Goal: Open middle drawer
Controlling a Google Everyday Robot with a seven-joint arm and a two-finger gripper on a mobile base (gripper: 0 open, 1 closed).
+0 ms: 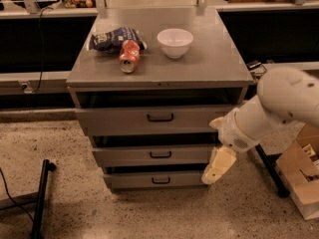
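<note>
The grey metal cabinet [209, 59] has three drawers. The middle drawer [124, 156] is the second one down, with a small black bar handle [160, 155] at its centre. Its front stands roughly in line with the other two. My gripper [215, 167] hangs from the white arm at the cabinet's right front, in front of the right end of the middle and bottom drawers. It is right of the handle and not on it.
On the cabinet top lie a blue bag [113, 37], a red can [128, 56] on its side and a white bowl [175, 42]. A cardboard box [304, 176] stands on the floor at right. A black stand leg [41, 193] is at lower left.
</note>
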